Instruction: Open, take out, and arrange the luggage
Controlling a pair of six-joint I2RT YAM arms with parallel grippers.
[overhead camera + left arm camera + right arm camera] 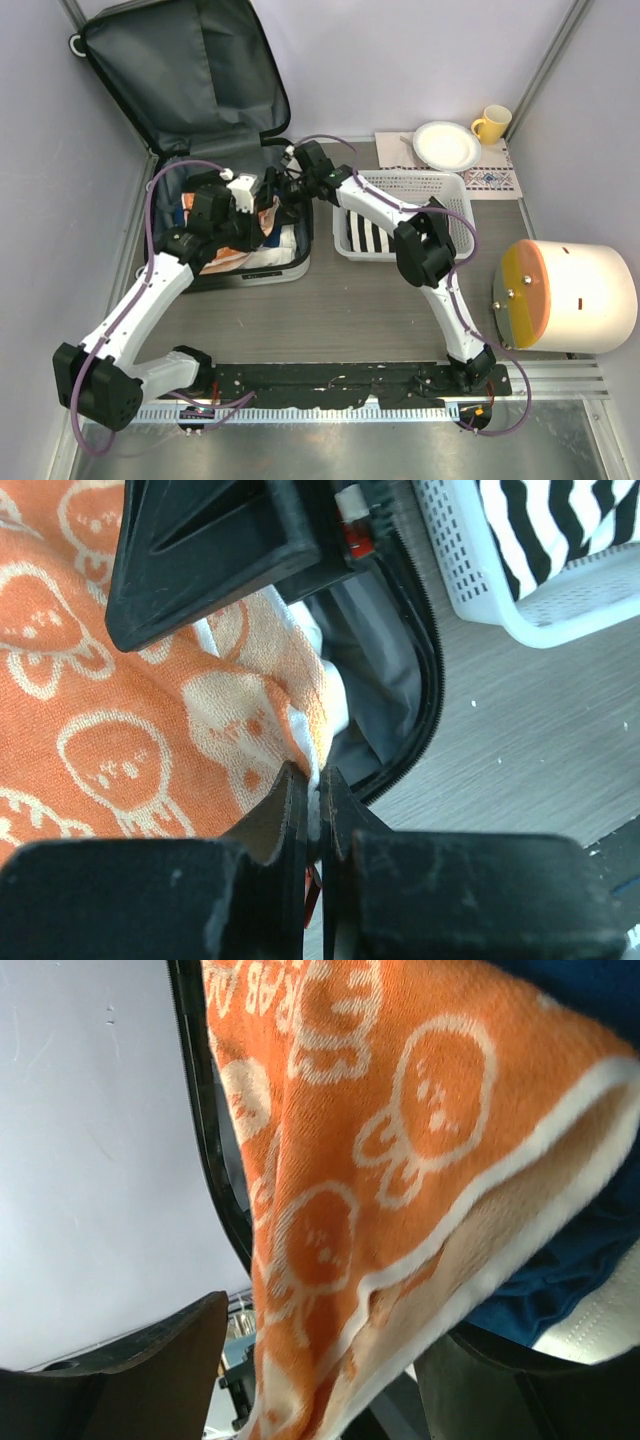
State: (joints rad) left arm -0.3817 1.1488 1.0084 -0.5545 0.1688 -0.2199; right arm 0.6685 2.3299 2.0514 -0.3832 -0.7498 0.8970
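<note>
The luggage lies open at the back left, its dark grey lined lid standing up against the wall. An orange towel with white cartoon figures is bunched in its lower half. My left gripper is shut on the towel's white-trimmed edge, just inside the luggage rim. From the top view, the left gripper and right gripper meet over the luggage. My right gripper is open, and the orange towel hangs between its wide-apart fingers.
A white slatted basket holding a black-and-white striped cloth stands right of the luggage. Behind it, a white plate and a yellow mug rest on a mat. A white drum with an orange face lies at the right. Blue cloth shows under the towel.
</note>
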